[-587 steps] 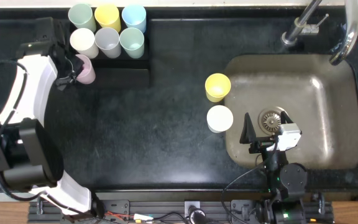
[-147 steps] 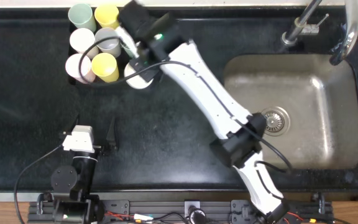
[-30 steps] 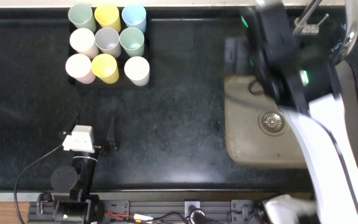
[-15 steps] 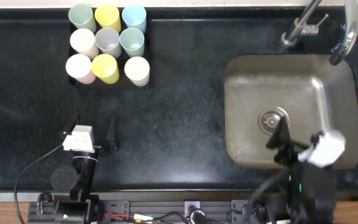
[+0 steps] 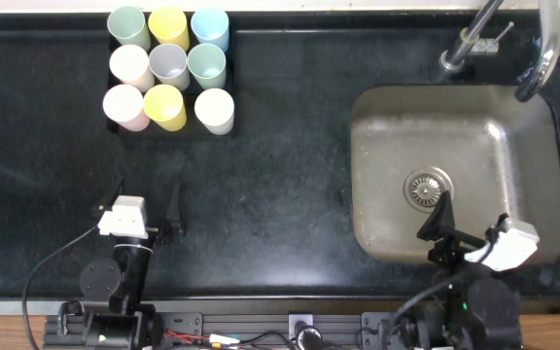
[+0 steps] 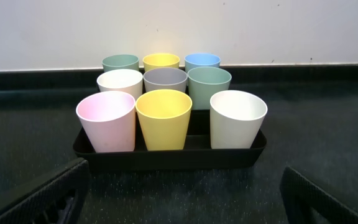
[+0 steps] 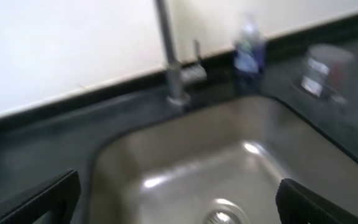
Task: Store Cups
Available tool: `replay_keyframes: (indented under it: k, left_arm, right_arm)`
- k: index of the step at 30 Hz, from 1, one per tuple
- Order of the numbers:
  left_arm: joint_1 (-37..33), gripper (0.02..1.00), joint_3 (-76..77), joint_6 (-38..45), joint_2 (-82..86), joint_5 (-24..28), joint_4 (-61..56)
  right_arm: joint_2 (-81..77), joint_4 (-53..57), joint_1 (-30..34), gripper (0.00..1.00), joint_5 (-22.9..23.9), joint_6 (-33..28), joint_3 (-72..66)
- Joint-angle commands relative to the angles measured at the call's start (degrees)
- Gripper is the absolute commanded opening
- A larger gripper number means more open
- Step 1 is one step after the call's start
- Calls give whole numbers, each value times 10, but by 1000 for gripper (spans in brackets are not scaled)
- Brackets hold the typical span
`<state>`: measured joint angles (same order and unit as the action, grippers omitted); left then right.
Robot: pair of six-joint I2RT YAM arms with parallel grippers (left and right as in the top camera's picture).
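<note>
Cups, nine in all, stand upright in a black tray (image 6: 166, 158) at the upper left of the top view, in three rows of three. We read the far row as green (image 5: 126, 21), yellow (image 5: 168, 21) and blue (image 5: 209, 21). The middle row is white (image 5: 129, 63), grey (image 5: 169, 63) and green (image 5: 206, 63). The near row is pink (image 5: 124, 105), yellow (image 5: 164, 105) and white (image 5: 214, 109). Neighbouring cups sit close together; we cannot tell whether they touch. All open upward.

The tray rests on the dark counter (image 5: 280, 146), well apart from the steel sink (image 5: 494, 136) at the right of the top view. The drain (image 5: 428, 185) lies in the lower middle of the basin, and the faucet (image 5: 470, 39) rises at the upper right, behind the sink.

We see the left gripper (image 5: 150, 199) at the lower left of the top view, below the tray and apart from it. Its fingers are spread wide and hold nothing. In the left wrist view the tray sits centred, with the near row of cups foremost.

The right gripper (image 7: 178, 199) sits at the lower right of the top view, over the near edge of the sink. Its fingers are spread wide and hold nothing. The right wrist view shows a bottle (image 7: 248, 43) beside the faucet.
</note>
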<state>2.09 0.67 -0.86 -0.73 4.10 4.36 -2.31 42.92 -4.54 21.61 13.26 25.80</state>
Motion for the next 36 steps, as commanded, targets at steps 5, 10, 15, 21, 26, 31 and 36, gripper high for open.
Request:
replay_keyframes:
  k: [5, 10, 15, 21, 26, 31, 36]
  left_arm:
    - [-5, 1000, -2, 11, 6, 3, 1]
    - [-5, 1000, -2, 11, 6, 3, 1]
    - [-5, 1000, -2, 11, 6, 3, 1]
    - [-5, 1000, -2, 11, 6, 3, 1]
    - [-5, 1000, -2, 11, 6, 3, 1]
    - [-5, 1000, -2, 11, 6, 3, 1]
    - [-5, 1000, -2, 11, 6, 3, 1]
  right_arm:
    - [18, -16, 57, 998, 5, -4, -38]
    - [21, -19, 57, 996, 5, -4, -66]
    - [21, -147, 56, 996, 5, -4, -151]
    - [21, -433, 56, 998, 4, -4, -256]
    - [21, -441, 51, 996, 5, -4, -256]
    - [21, -405, 41, 998, 5, -4, -256]
    - [21, -404, 41, 998, 5, -4, -256]
